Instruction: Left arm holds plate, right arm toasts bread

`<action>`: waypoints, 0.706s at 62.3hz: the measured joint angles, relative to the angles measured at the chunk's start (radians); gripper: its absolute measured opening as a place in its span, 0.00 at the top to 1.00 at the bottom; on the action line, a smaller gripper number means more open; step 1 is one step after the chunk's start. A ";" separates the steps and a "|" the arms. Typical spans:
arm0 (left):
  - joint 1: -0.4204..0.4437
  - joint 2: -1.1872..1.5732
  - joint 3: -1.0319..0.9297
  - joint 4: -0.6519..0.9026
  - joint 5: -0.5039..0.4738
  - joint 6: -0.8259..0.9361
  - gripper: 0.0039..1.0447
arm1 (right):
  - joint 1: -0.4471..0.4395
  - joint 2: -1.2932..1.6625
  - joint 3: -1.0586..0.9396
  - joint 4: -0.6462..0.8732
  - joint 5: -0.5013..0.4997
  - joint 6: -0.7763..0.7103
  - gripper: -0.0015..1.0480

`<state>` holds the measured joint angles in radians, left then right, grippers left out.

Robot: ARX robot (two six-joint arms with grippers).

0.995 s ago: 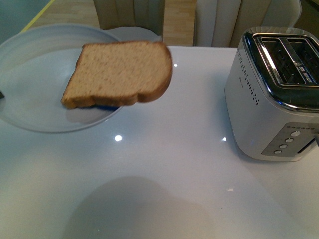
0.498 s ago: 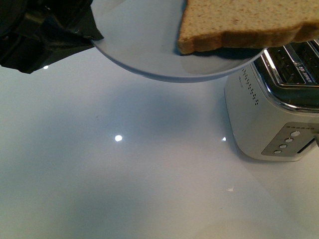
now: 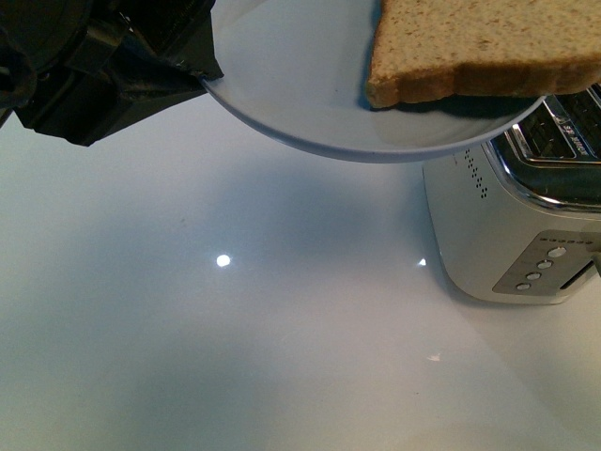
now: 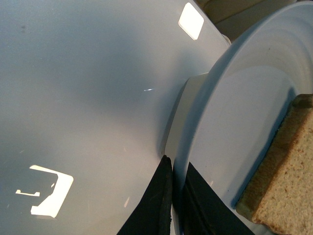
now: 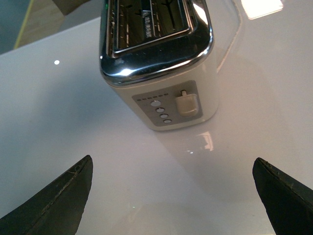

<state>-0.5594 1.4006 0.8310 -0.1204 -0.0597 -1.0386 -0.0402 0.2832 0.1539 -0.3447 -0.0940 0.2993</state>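
While the black angular left gripper (image 3: 113,66) sits at 10 o'clock in the front view, its fingers (image 4: 156,205) are pinched on the rim of the round pale blue-grey plate (image 3: 300,85), one finger on each face; the left wrist view shows it clearly. The plate is up off the glossy white table (image 3: 235,357), spanning 11 to 1 o'clock. The tan-brown wholemeal bread slice with darker crust (image 3: 488,42) lies flat on the plate at 1 o'clock, on the side away from the held rim. Its crust edge looks to hang just past the rim. The white and chrome two-slot toaster (image 3: 488,235) stands at 3 o'clock, just under the plate's far edge. The black right gripper (image 5: 173,196) is spread wide with nothing between the tips, facing the toaster's control end.

Handling, as a judgement: the bread is light, soft and bendy, and it crumbles if you squeeze hard. Take it across the two faces at the crust edge nearest the toaster, with a light pinch. The plate is stiff but smooth and held by one edge only, so the slice could slide if it tips. The slots look narrow, so you'd want the slice upright before lowering.
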 joint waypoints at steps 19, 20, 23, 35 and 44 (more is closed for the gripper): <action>0.006 0.000 0.001 -0.013 0.018 -0.002 0.98 | -0.115 0.437 0.169 0.398 -0.226 0.112 0.08; 0.007 0.000 0.001 -0.013 0.019 -0.002 0.98 | -0.110 0.472 0.188 0.422 -0.240 0.120 0.08; 0.008 0.000 0.001 -0.015 0.021 -0.002 0.98 | -0.097 0.541 0.226 0.466 -0.272 0.146 0.08; 0.009 0.000 0.013 -0.037 0.042 0.006 0.98 | -0.016 0.834 0.348 0.689 -0.426 0.325 0.08; 0.009 0.000 0.016 -0.044 0.047 0.006 0.98 | 0.022 0.923 0.368 0.756 -0.427 0.384 0.08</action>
<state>-0.5507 1.4006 0.8471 -0.1642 -0.0124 -1.0325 -0.0181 1.2064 0.5220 0.4114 -0.5209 0.6834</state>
